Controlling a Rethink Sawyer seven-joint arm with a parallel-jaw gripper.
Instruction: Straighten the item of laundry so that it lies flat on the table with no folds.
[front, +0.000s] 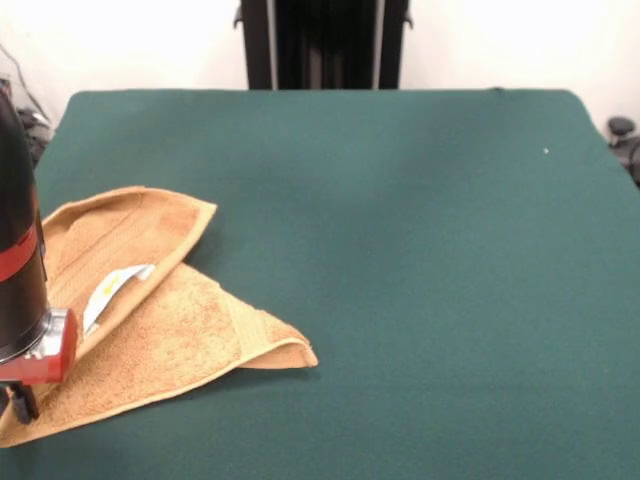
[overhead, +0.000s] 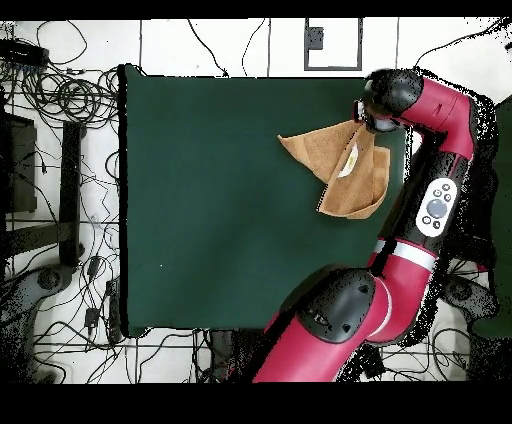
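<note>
The item of laundry (front: 160, 320) is a tan towel lying folded over itself at the left near part of the green table (front: 420, 260). One flap overlaps another, and a white-yellow tag (front: 112, 285) shows along the fold. In the overhead view the towel (overhead: 345, 170) sits by the table's (overhead: 200, 200) right far corner. My gripper (front: 20, 400) is down at the towel's near left corner, at the picture's left edge, below the black wrist with its red band. From above, the gripper (overhead: 362, 116) sits at the towel's far corner. Its tips are hidden.
The red arm (overhead: 435, 200) runs along the table's right edge in the overhead view. Cables (overhead: 70, 100) lie on the floor to the left of and behind the table. Dark equipment (front: 625, 135) stands off the far right corner in the front view.
</note>
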